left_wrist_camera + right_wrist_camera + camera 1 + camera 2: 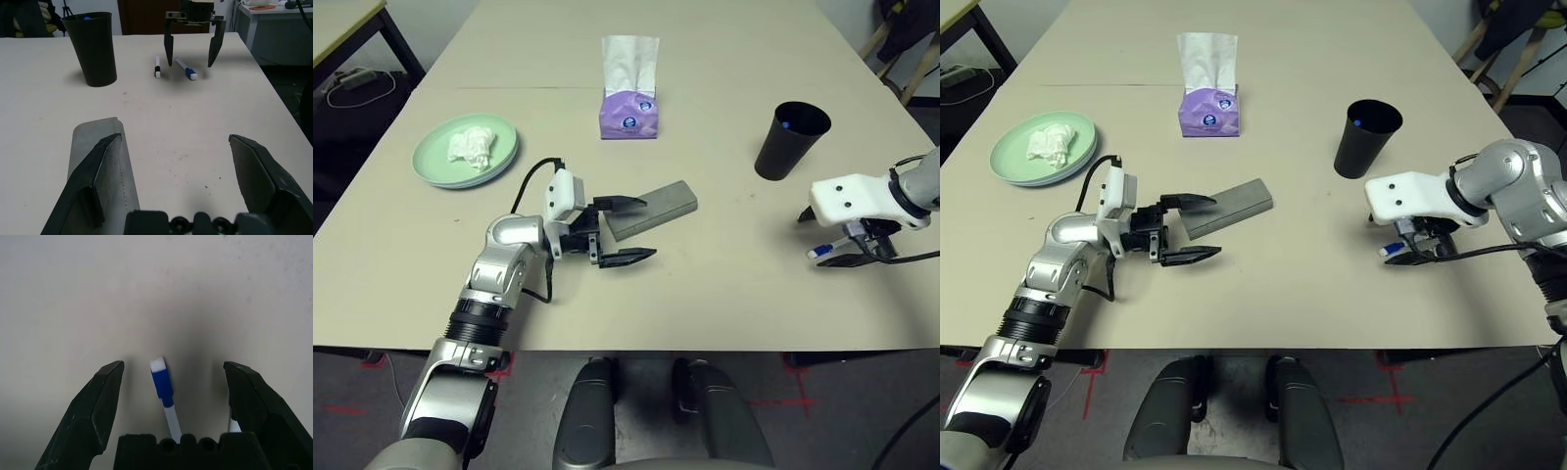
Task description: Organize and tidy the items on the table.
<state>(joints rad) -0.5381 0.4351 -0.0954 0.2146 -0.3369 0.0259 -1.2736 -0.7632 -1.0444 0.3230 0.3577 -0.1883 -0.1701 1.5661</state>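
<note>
A grey glasses case (656,206) lies slantwise in the middle of the table (724,294). My left gripper (649,228) is open at its near end, one finger over the case (98,147) and the other above the bare table beside it. My right gripper (173,366) hangs open over a white-and-blue pen (164,391), which lies between its fingers. A second pen (157,67) with a black tip lies just beside the first. The black cup (790,140) stands upright behind the right gripper, with something blue inside. A crumpled tissue (472,146) lies on the pale green plate (431,166) at the left.
A purple tissue box (628,93) stands at the back centre, a tissue sticking out of it. A yellow-edged side table (342,24) is beyond the far left corner. Wooden furniture legs (901,59) show past the far right corner.
</note>
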